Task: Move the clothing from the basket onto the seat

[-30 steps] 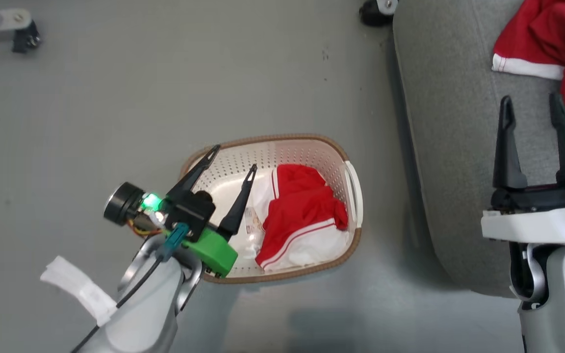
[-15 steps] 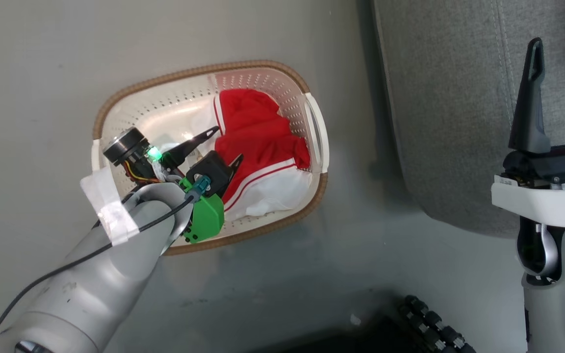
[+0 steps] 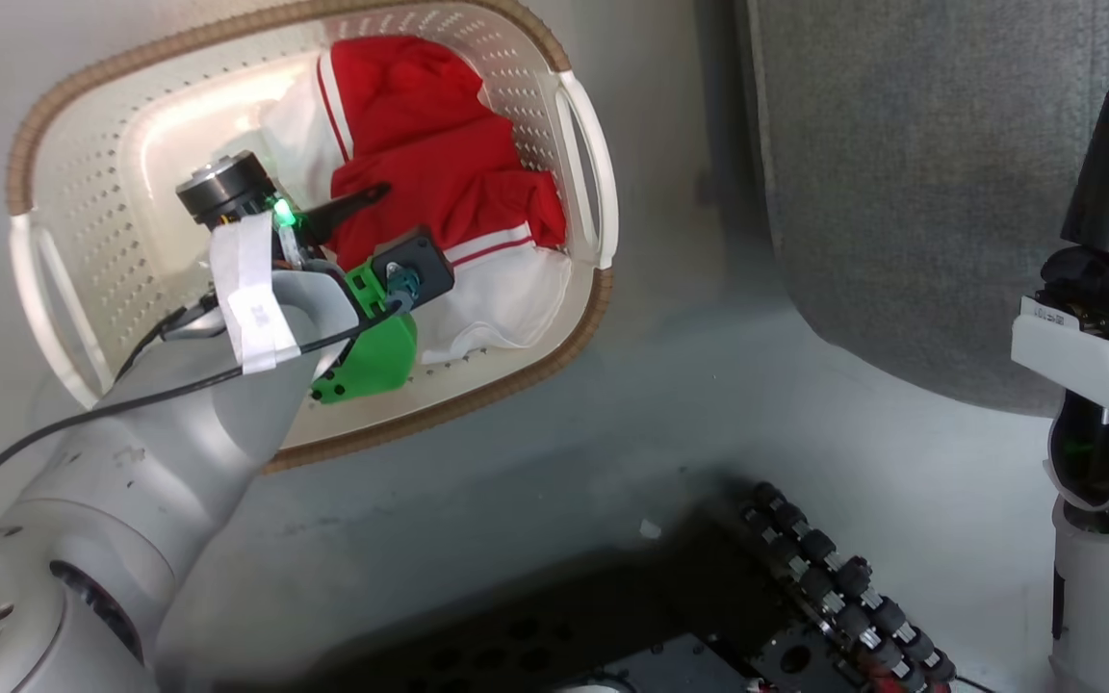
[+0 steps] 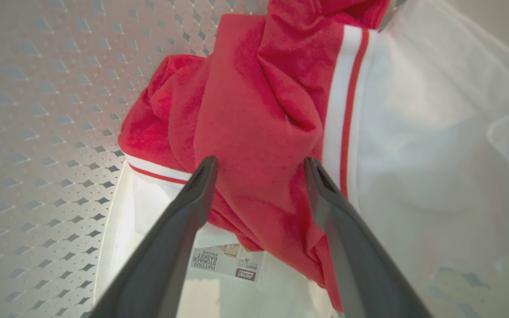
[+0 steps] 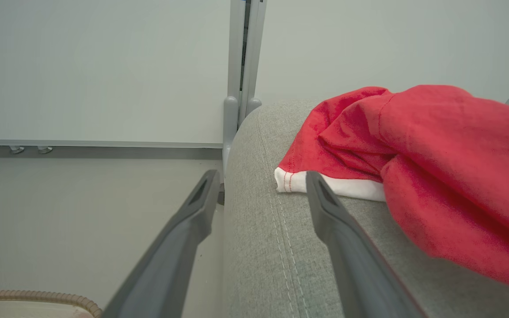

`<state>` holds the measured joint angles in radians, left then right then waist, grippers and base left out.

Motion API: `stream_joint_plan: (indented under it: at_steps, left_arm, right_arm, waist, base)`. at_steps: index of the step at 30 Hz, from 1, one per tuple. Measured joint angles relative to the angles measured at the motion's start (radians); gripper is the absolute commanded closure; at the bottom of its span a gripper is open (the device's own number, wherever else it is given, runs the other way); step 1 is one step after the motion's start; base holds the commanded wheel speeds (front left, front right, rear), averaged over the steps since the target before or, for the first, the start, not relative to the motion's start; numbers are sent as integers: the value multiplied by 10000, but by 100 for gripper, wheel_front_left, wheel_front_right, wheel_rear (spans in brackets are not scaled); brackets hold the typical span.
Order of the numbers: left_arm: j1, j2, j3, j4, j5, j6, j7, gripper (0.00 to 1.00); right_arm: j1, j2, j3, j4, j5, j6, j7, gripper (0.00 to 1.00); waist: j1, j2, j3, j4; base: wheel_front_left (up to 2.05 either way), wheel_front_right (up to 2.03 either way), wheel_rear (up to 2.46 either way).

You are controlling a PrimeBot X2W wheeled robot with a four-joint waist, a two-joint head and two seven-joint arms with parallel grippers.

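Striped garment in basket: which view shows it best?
Left wrist view: striped garment close up, at the left gripper. Head view gives it smaller in the basket, partly behind that arm. Right wrist view faces the seat.

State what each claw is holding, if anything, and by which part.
Nothing is held. The left claw is open over the red garment in the basket; the right claw is open above the seat.

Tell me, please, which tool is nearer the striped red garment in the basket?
Left. The left tool is down in the basket, open, fingertips at the striped red garment. The right tool is open over the edge of the seat, outside the basket.
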<state>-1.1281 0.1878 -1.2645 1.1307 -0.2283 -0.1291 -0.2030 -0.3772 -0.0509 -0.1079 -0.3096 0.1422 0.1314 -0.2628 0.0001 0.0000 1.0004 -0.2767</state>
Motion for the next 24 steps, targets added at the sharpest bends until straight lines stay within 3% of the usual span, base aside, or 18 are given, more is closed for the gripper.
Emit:
stream_joint_plan:
  at_steps: [5,10,12,24]
  left_arm:
    - [-293,-96,-127,253,-12,0,165,0]
    - [-784,-169,-88,516,-8,165,-322,0]
    - [-765,-261,-69,688,-33,238,-401,100]
    - [-564,-562,153,257,-330,226,-596,100]
  right_arm:
    - [61,4,-27,-207,-63,0,0,0]
    - [73,8,-38,-314,-228,0,0,0]
    - [58,6,-40,-320,-228,0,0,0]
    - [-144,10,25,-211,-355,0,0,0]
  waist:
    - [0,0,407,-19]
    - [0,0,641,134]
    - [-1,0,690,184]
    - [-1,0,439,308]
  base:
    - [0,0,0]
    - [0,0,0]
    - [0,0,0]
    - [0,0,0]
